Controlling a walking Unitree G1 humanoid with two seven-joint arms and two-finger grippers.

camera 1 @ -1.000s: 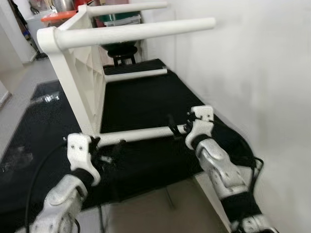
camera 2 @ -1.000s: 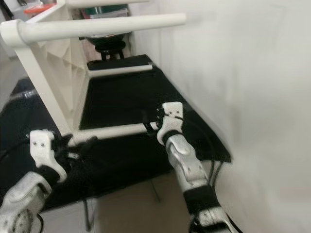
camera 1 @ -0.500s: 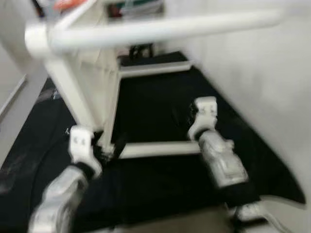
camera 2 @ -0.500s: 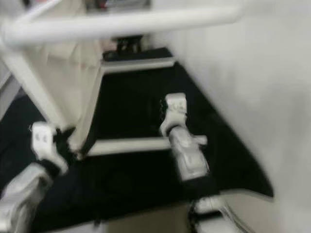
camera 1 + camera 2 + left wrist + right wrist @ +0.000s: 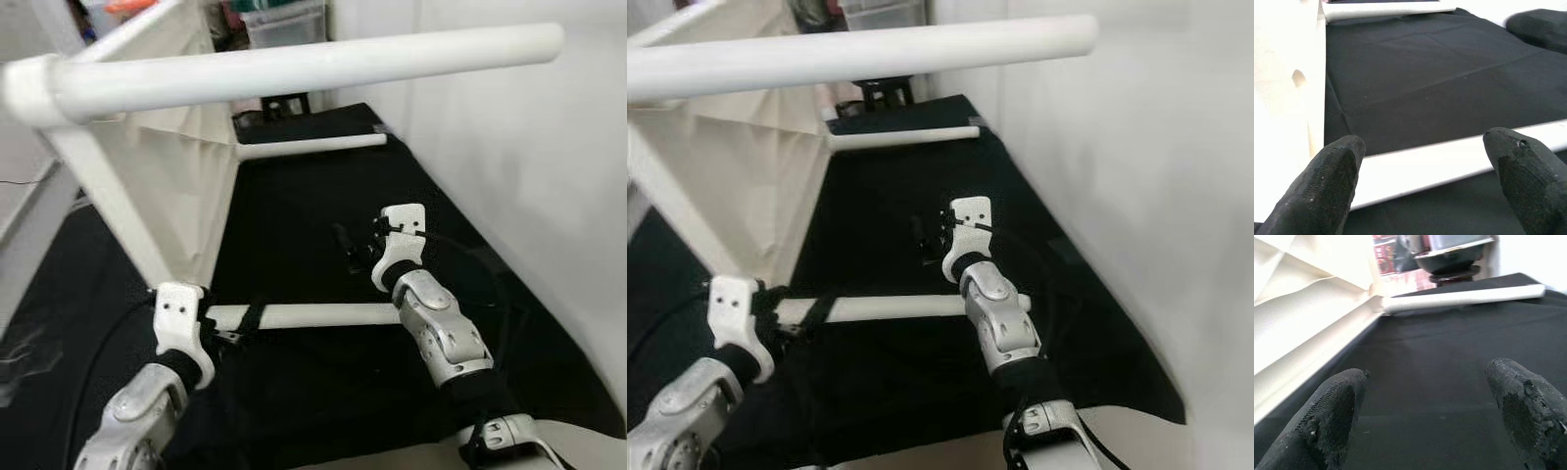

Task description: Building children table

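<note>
Children's table point(image 5: 167, 166) lies on its side on the black mat point(image 5: 294, 206), 2 white legs point(image 5: 304, 315) along the mat. Left gripper point(image 5: 1425, 171) spreads wide astride the near leg, not clamping it. Right gripper point(image 5: 1425, 396) hangs open over bare mat, touching nothing.

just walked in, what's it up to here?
Assembling a white children's table that lies on its side on a black mat. The left gripper is open around the near white table leg lying on the mat, close to the tabletop. The right gripper is open above bare mat, holding nothing. Another leg sticks out overhead.
</note>
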